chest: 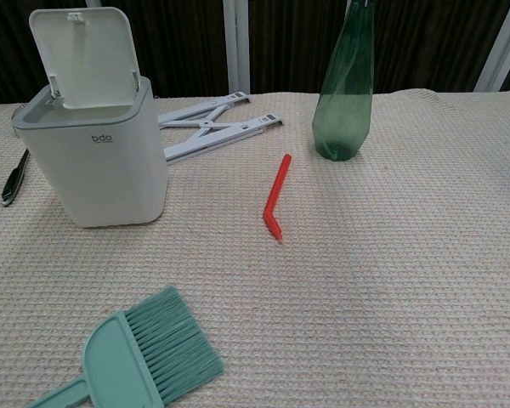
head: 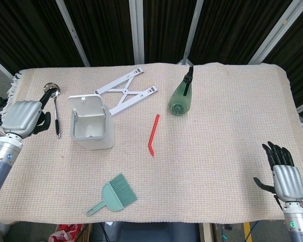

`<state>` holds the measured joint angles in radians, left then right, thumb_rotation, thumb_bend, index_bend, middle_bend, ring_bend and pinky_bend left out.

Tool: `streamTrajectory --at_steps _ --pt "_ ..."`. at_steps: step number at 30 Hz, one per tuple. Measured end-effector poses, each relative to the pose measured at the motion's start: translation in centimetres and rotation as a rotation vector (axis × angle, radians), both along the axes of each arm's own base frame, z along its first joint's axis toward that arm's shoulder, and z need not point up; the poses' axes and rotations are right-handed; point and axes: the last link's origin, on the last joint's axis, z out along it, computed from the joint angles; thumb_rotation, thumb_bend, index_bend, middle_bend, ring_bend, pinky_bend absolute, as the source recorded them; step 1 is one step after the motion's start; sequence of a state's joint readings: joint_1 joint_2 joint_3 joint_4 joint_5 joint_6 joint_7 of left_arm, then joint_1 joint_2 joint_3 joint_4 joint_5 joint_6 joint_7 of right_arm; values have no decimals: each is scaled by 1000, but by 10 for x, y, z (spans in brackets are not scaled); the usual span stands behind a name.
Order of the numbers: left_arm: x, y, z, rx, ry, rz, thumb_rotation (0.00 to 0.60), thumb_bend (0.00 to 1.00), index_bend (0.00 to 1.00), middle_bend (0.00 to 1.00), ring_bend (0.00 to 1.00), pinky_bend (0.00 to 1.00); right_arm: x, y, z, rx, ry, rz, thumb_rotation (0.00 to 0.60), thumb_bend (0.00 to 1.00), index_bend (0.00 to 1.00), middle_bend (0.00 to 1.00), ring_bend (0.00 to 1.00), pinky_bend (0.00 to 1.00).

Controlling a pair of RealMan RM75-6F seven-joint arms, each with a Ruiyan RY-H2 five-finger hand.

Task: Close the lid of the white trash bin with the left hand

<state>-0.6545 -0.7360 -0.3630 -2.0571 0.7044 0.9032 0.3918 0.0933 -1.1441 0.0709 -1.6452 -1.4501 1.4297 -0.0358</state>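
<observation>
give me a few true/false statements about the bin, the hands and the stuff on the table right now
1. The lid of the white trash bin stands open. True.
2. The left hand is pressing on the lid. False: it is left of the bin, apart from it, near the ladle.
3. The right hand holds the green spray bottle. False: it holds nothing, at the table's near right corner, fingers apart.
4. The red straw lies between the bin and the bottle. True.
5. The green brush is inside the bin. False: it lies on the cloth, nearer the robot.
</observation>
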Motion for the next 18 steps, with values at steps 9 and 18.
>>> streamTrajectory --at_steps 9,18 --pt "27 24 -10 -52 22 65 600 701 0 1000 934 950 -1 0 1 2 -14 -7 600 227 0 0 0 11" --pt "45 42 -33 -106 10 122 600 702 46 1000 935 950 -2 -2 1 4 -26 -17 600 227 0 0 0 11"
